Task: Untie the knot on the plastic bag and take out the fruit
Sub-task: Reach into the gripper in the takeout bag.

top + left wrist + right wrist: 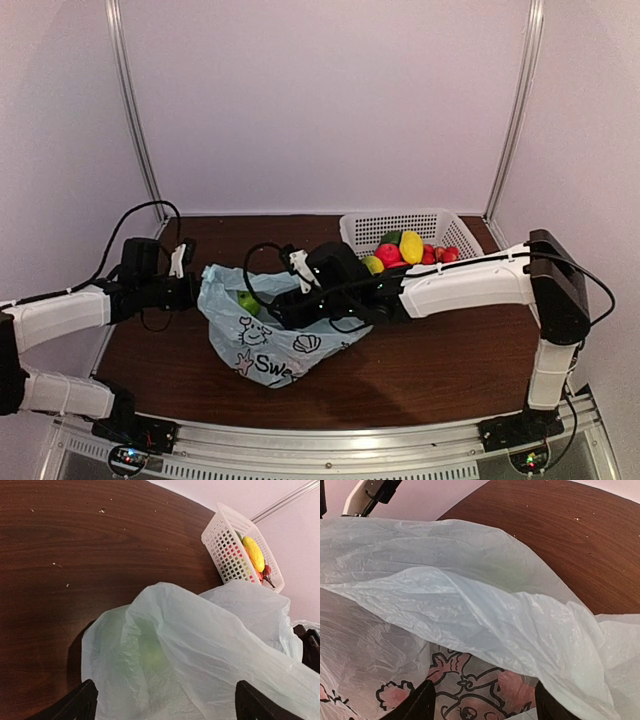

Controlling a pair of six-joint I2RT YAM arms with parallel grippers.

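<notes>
The pale blue plastic bag lies on the table left of centre, its mouth loose, with black drawings and "Swe" lettering on its near side. No knot shows in any view. A green apple sits in the bag's mouth and shows through the plastic in the left wrist view. My left gripper is open at the bag's left edge, with the plastic between its wide fingers. My right gripper is open over the bag's middle. Pink-red shapes show through the printed plastic between its fingers.
A white perforated basket stands at the back right and holds a yellow lemon, a red fruit, green fruit and small red ones. It also shows in the left wrist view. The right forearm spans the table's middle.
</notes>
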